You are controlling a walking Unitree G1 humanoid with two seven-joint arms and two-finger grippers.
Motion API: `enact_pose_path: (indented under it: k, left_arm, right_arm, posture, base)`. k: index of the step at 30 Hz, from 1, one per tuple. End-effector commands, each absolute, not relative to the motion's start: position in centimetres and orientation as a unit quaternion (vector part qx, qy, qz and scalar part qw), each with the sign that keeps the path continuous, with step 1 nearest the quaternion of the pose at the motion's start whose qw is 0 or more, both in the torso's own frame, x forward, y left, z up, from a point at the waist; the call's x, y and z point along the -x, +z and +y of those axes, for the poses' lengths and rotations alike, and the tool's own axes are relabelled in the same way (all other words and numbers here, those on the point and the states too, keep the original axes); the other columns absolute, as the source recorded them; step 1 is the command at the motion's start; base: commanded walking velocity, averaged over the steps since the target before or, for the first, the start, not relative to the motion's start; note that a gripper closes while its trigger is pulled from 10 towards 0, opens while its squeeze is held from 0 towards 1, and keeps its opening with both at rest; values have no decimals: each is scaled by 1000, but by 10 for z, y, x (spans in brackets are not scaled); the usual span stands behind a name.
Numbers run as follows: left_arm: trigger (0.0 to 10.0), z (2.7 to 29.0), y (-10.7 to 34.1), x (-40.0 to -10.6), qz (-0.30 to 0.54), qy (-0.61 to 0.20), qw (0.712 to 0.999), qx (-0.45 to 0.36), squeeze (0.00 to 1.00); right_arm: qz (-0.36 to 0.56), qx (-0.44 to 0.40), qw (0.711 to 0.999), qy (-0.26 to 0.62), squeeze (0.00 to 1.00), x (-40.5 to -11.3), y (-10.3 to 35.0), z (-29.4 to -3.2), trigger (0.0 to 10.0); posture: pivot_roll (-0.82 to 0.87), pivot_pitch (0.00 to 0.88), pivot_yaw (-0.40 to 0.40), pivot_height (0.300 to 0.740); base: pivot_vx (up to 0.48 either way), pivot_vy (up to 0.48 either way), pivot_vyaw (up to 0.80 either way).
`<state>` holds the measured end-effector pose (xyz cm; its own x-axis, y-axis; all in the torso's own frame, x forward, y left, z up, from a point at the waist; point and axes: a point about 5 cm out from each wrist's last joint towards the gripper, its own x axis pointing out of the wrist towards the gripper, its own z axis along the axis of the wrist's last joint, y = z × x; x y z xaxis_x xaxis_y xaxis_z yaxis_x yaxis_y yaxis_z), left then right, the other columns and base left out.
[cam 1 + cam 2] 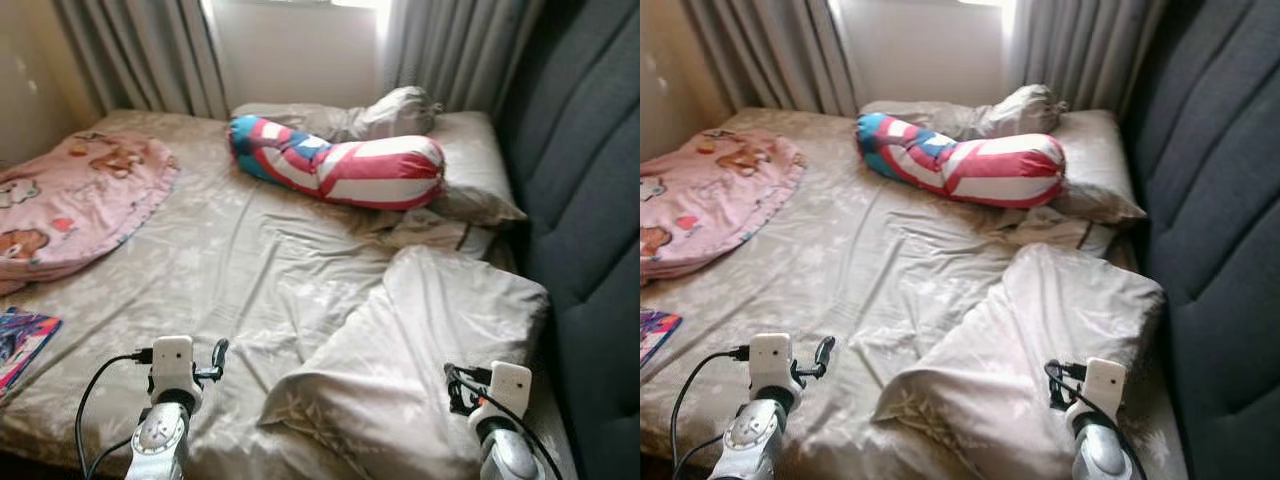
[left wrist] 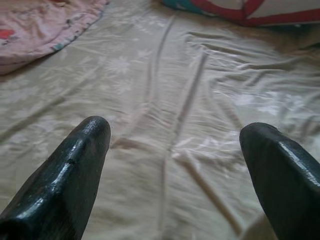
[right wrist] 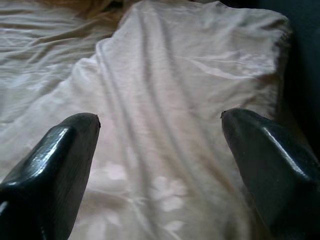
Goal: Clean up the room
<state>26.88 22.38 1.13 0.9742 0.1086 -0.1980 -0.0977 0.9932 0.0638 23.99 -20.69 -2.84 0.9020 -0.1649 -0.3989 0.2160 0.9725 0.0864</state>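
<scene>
We look down on an unmade bed [image 1: 200, 270] with both arms raised over its near edge. Our left gripper [image 2: 175, 145] hangs with jaws apart over bare, wrinkled sheet; beyond and between its jaws the sheet runs flat toward a striped bolster [image 1: 340, 160], and off to its outer side lies a pink blanket [image 1: 70, 200] with a book [image 1: 20, 340] at the bed's near corner. Our right gripper [image 3: 160, 130] also has its jaws apart, nothing held, and directly ahead between them lies a folded beige blanket [image 1: 420, 340], well below the tips. We judge this blanket soft, light and limp: it would sag and slide on the sheet, so a pinch on its thick near fold looks surer than one on the flat top. Beyond it, pillows [image 1: 470, 170] rest by the curtains [image 1: 140, 50]. Just outside the right jaws a dark padded headboard [image 1: 580, 220] stands against the blanket's edge, leaving little room on that side; the open room is between the two grippers, across the middle of the bed.
</scene>
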Motion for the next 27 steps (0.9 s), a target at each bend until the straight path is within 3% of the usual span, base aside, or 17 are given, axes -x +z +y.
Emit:
enact_pose_path:
  k: [1,7,18,27]
  left_arm:
    - [10000,227,9,-267,109,59,992,-21,0]
    - [10000,228,9,-266,110,60,992,-23,0]
    - [10000,232,9,-265,114,58,991,-27,0]
    - [10000,238,11,-265,110,56,992,-34,0]
  right_arm:
    - [199,-70,971,-111,0,-240,-28,-211,10000]
    - [196,-58,970,-131,0,-243,-26,-214,10000]
    - [207,-58,962,-170,0,-242,-27,-221,10000]
    - [206,-65,960,-179,0,-248,-24,-222,10000]
  posture:
    - [-64,0,-48,740]
    - [-59,0,-48,740]
    - [-43,0,-41,670]
    - [-36,0,-23,670]
  base:
    - [0,0,0]
    - [0,0,0]
    - [0,0,0]
    - [0,0,0]
